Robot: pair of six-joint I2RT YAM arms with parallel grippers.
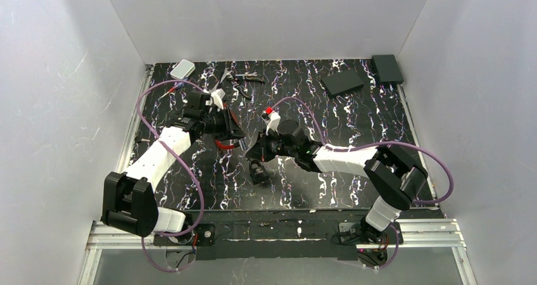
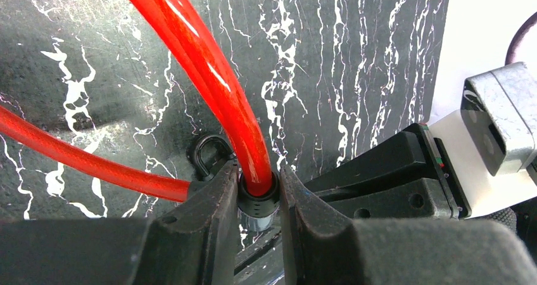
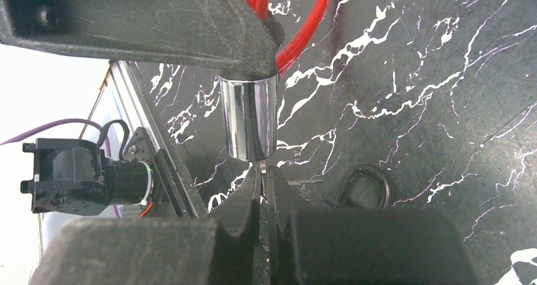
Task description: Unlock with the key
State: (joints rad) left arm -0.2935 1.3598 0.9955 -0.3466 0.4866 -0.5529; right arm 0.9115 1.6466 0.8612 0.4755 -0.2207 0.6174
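— Where is the lock sitting?

— You have the lock [image 3: 248, 117] lifted off the table [image 3: 430, 95], near the middle, between your two arms. Its chrome barrel stands upright with the open end facing down.

— What is your left side doing?

— Your left gripper [image 2: 258, 187] is closed on the lock's black collar [image 2: 256, 204], one finger on each side. The red cable [image 2: 202, 69] rises out of that collar and loops away over the dark marbled surface.

— And the key?

— Your right gripper [image 3: 263, 193] sits directly under the barrel, fingers pressed together on the key [image 3: 263, 173]. Only a thin metal sliver shows between them. Its tip is at the barrel's lower face, but you cannot tell from these views whether it has entered the keyway. A black loop [image 3: 365, 185] lies just beside those fingers.
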